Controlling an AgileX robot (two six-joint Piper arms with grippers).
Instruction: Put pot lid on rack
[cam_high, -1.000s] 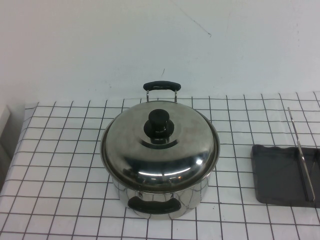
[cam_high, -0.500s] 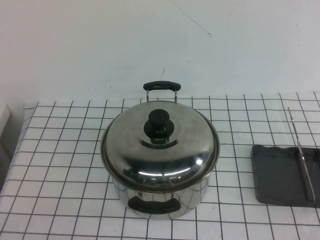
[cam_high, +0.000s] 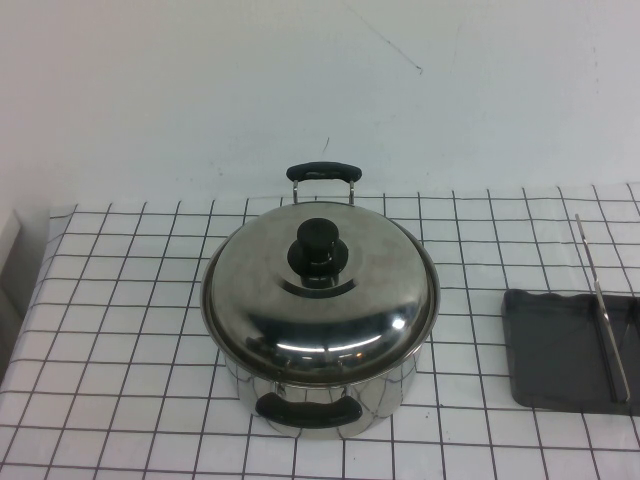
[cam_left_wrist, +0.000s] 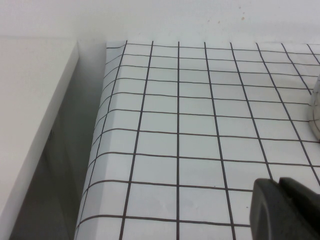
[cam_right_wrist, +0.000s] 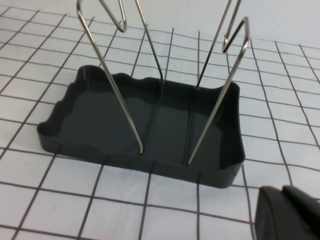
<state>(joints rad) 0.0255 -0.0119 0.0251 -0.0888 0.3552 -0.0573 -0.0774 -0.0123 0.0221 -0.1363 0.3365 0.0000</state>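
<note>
The pot lid (cam_high: 330, 300), shiny steel with a black knob (cam_high: 318, 246), sits closed on the steel pot (cam_high: 390, 395) at the table's middle. The rack (cam_high: 555, 345), a dark grey tray with thin wire bars (cam_high: 600, 310), stands at the right edge, apart from the pot. It fills the right wrist view (cam_right_wrist: 100, 120), empty. My right gripper (cam_right_wrist: 281, 192) is shut and empty, just short of the rack's near corner. My left gripper (cam_left_wrist: 279, 182) is shut and empty over the cloth, left of the pot's side (cam_left_wrist: 315, 112). Neither gripper shows in the high view.
The table has a white cloth with a black grid (cam_high: 120, 330). The pot has black handles at its front (cam_high: 308, 408) and back (cam_high: 320, 172). A white wall stands behind. A white ledge (cam_left_wrist: 30, 110) lies beyond the table's left edge, across a gap.
</note>
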